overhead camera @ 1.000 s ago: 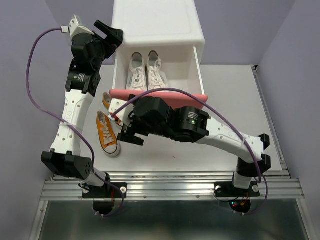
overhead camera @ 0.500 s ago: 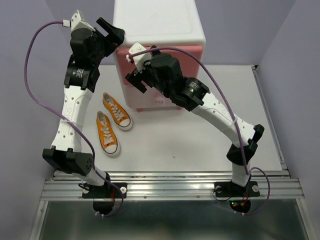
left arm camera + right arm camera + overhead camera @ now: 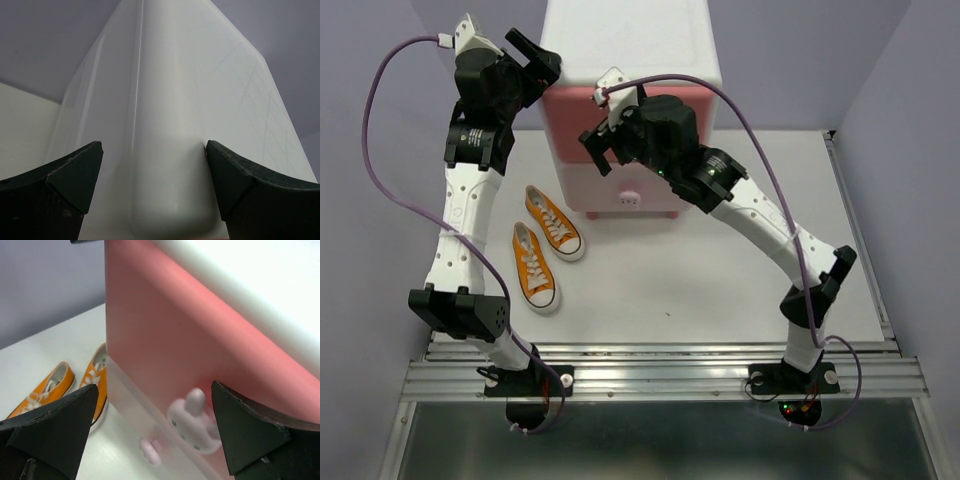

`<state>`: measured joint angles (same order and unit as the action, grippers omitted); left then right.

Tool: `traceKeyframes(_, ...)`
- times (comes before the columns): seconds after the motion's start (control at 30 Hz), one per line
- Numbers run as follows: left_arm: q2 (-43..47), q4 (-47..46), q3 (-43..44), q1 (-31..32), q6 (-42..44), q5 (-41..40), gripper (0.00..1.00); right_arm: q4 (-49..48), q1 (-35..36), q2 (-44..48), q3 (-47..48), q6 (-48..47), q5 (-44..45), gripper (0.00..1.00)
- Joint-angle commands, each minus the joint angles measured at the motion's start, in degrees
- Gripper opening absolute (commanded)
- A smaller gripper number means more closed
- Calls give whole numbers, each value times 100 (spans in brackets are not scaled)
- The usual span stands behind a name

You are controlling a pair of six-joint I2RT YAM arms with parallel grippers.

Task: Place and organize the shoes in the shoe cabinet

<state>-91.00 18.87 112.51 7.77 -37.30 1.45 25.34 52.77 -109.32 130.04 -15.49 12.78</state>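
The shoe cabinet (image 3: 630,40) stands at the back centre with both drawers shut. Two orange shoes (image 3: 553,222) (image 3: 534,265) lie on the table to its left; they also show in the right wrist view (image 3: 95,382) (image 3: 42,392). The white pair is hidden. My right gripper (image 3: 600,150) is open in front of the deep pink upper drawer (image 3: 165,340), its jaws short of the bunny knob (image 3: 192,420). My left gripper (image 3: 542,58) is open, its jaws at the cabinet's front left corner (image 3: 165,150).
The pale pink lower drawer's knob (image 3: 150,452) sits just below the upper one. Purple walls enclose the white table (image 3: 720,280) at the back and sides. The table's metal front rail (image 3: 660,380) carries both arm bases.
The upper drawer, open a second ago with the white shoes inside, is now shut. My right arm has swung up and back with it. My left gripper has stayed at the cabinet's corner.
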Motion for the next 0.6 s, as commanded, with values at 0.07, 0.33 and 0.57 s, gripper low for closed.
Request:
traceKeyframes(0.07, -357, 1883, -194, 67, 575, 320, 95, -443, -339, 1614, -1750, 1202, -2128, 100)
traceKeyframes(0.33, -138, 1716, -554, 137, 469, 444, 94, 94, 154, 2792, -3958, 2005, -1437, 100)
traceKeyframes(0.57, 495, 1207, -1520, 357, 48, 329, 94, -1145, 154, 3084, -5488, 3252, 1147, 100)
